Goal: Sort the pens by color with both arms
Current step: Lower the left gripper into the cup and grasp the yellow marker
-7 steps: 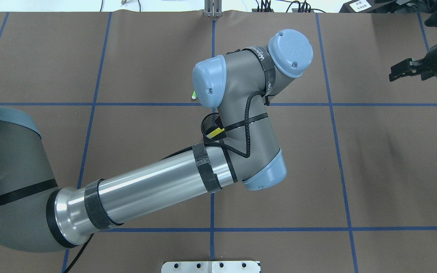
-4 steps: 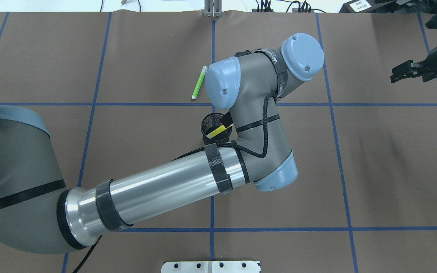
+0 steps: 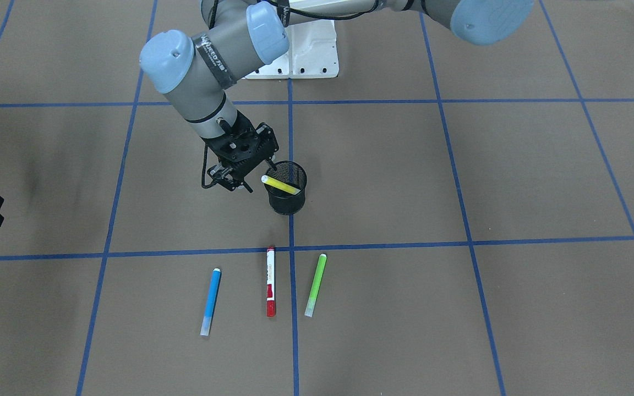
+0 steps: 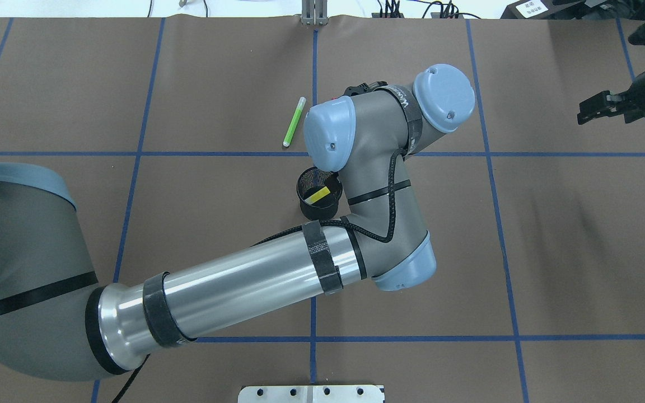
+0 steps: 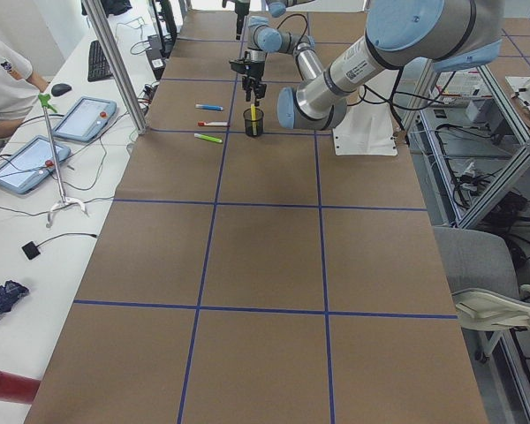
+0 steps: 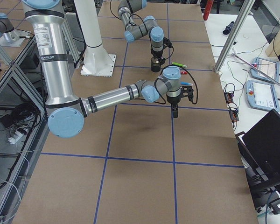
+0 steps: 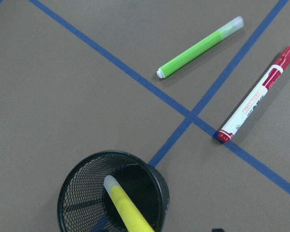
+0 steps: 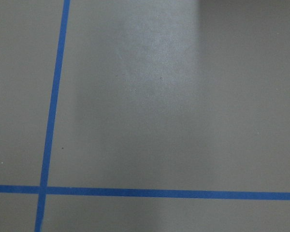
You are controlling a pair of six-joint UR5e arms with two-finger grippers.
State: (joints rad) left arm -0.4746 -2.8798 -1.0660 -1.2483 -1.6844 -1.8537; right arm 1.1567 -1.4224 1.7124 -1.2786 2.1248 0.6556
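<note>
The yellow pen [image 3: 281,185] leans inside the black mesh cup [image 3: 289,202]. My left gripper [image 3: 234,186] hangs just beside the cup, toward my right side. It looks open and empty. The blue pen [image 3: 211,301], red marker [image 3: 271,281] and green pen [image 3: 316,284] lie side by side on the mat beyond the cup. The left wrist view shows the green pen [image 7: 200,47], red marker [image 7: 257,100] and the yellow pen [image 7: 128,212] in the cup [image 7: 70,193]. My right gripper [image 4: 583,111] hovers far to the right, empty and seemingly open.
The brown mat [image 4: 552,252] is crossed by blue tape lines. My left forearm [image 4: 233,291] stretches across the middle of the table. The white mounting base [image 3: 309,52] sits at the robot's edge. An operator's desk with tablets [image 5: 66,132] lines the far side.
My left wrist has come down slightly, with the green pen still in view. The yellow pen stays in the cup. The right gripper has barely moved.
</note>
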